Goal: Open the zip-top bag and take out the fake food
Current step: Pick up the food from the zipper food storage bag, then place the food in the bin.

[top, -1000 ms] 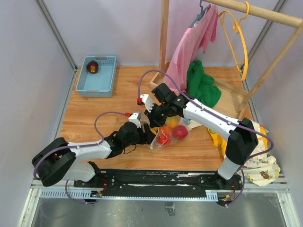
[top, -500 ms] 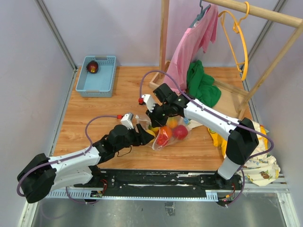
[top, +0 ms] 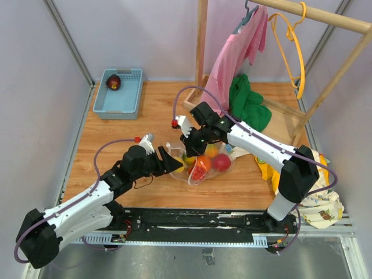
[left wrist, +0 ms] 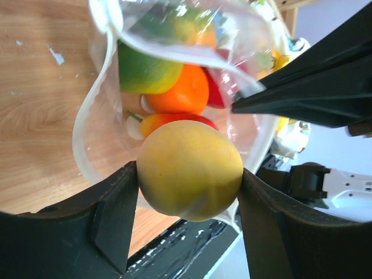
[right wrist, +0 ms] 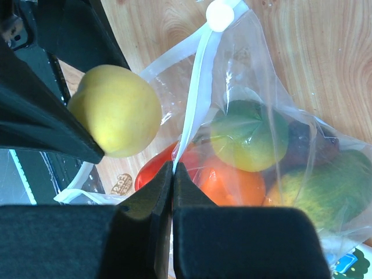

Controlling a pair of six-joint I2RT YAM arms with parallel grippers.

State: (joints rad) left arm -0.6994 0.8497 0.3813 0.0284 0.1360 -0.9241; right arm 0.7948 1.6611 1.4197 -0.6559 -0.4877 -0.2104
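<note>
The clear zip-top bag [top: 212, 165] lies mid-table, its mouth facing left. It holds an orange fruit [left wrist: 180, 90], a green-yellow fruit [right wrist: 250, 133] and a red one [right wrist: 154, 171]. My left gripper [left wrist: 189, 174] is shut on a yellow fruit [left wrist: 186, 157] just outside the bag's mouth; it also shows in the top view [top: 181, 163]. My right gripper [right wrist: 172, 165] is shut on the bag's white zip strip [right wrist: 195, 87] and holds the upper lip raised; in the top view it [top: 189, 141] sits just above the bag.
A blue basket [top: 119, 93] at the back left holds a dark red fruit [top: 113, 82]. A wooden rack [top: 201, 52] at the back right carries a pink garment [top: 235, 52] and a yellow hanger [top: 296, 52], with a green cloth [top: 249, 107] below. A cartoon-print cloth [top: 314, 197] lies at the right edge.
My left arm has drawn back to the left and its gripper has come out of the bag's mouth. The right gripper has kept its hold on the zip strip.
</note>
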